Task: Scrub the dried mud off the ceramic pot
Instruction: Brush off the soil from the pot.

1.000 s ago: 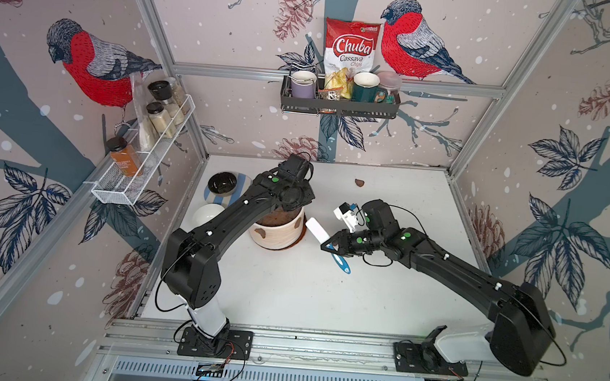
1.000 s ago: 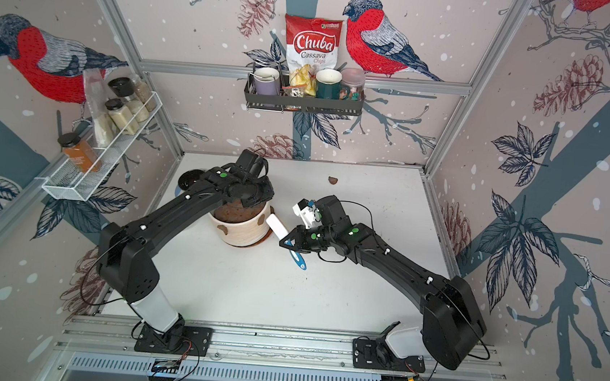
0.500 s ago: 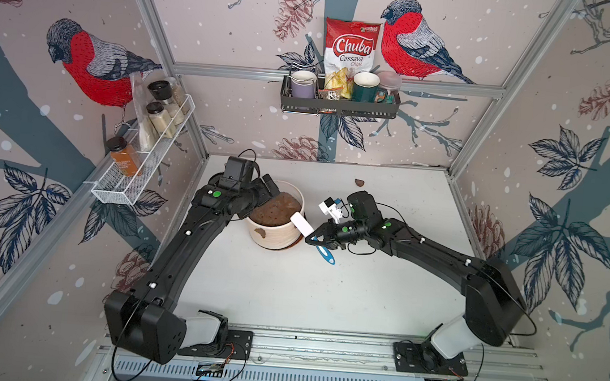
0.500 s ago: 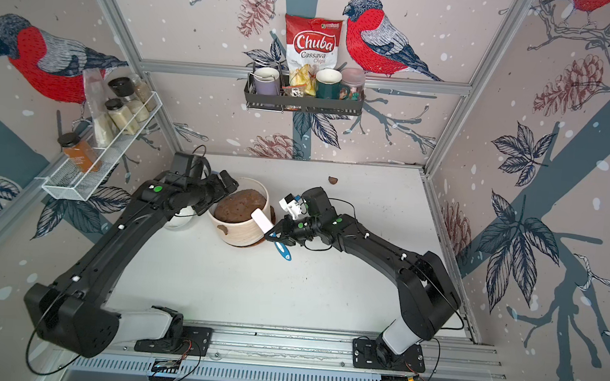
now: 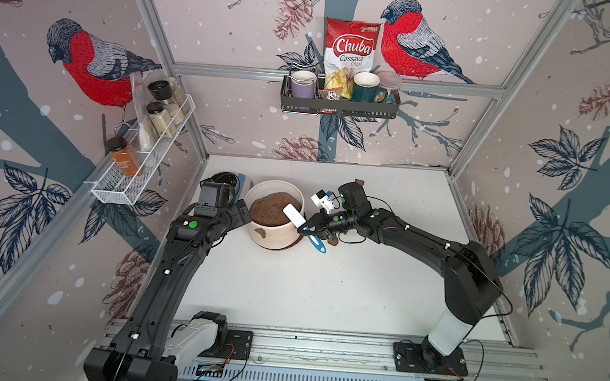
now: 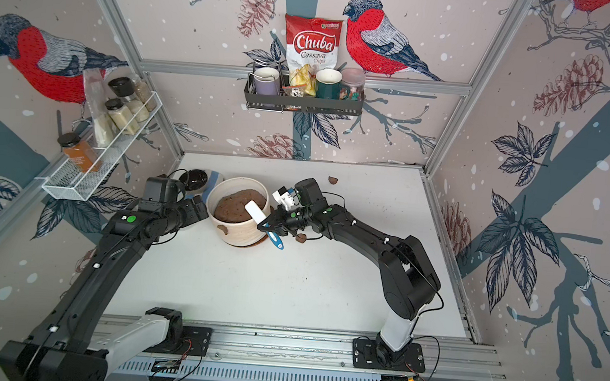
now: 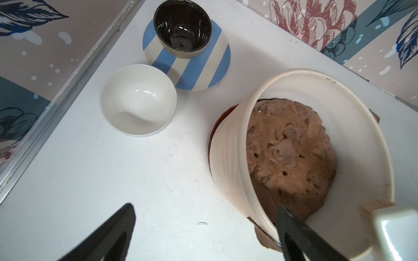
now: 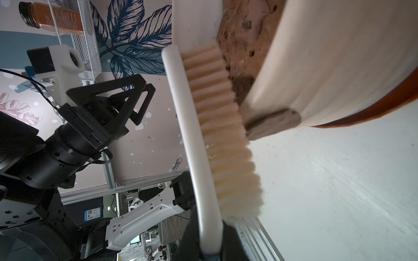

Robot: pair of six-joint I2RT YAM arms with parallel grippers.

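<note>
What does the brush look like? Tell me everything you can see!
The brush is long and thin, with a smooth white plastic back, cream bristles and a blue handle end. The right pincer is shut on its handle. It is tilted, its head over the rim of the pot, bristles facing the pot. In the right wrist view the bristles seem to touch the rim and a brown mud patch on the wall.

Bullfinch-and-pinecone wallpaper [image 5: 235, 23] covers the walls around a white tabletop [image 5: 324, 295]; beyond the aluminium frame [image 5: 437, 87], dimly, perhaps a workshop [image 8: 144, 239].
</note>
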